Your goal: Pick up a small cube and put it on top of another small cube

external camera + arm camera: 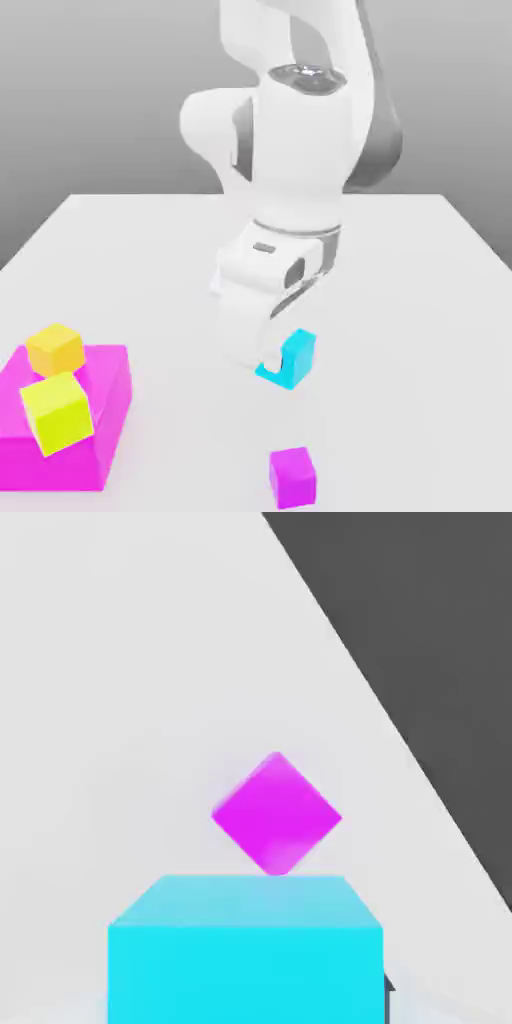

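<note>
In the exterior view the end effector [268, 352] is clenched on the cyan cube [291, 358] at the bench [420, 300] centre; the orange-yellow cube [55, 348] sits on a magenta block [108, 380] at eight o'clock, beside a lime-yellow cube [58, 411]; a small magenta cube [293, 476] lies at six o'clock; in the hand view the cyan cube [245, 952] sits near the magenta cube [276, 812].

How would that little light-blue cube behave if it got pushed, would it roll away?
Probably not. The cyan cube has flat faces, so on the white table it would likely slide rather than roll. Its crisp edges suggest it is stiff. The smooth-looking sides might be somewhat slippery in the gripper.
</note>
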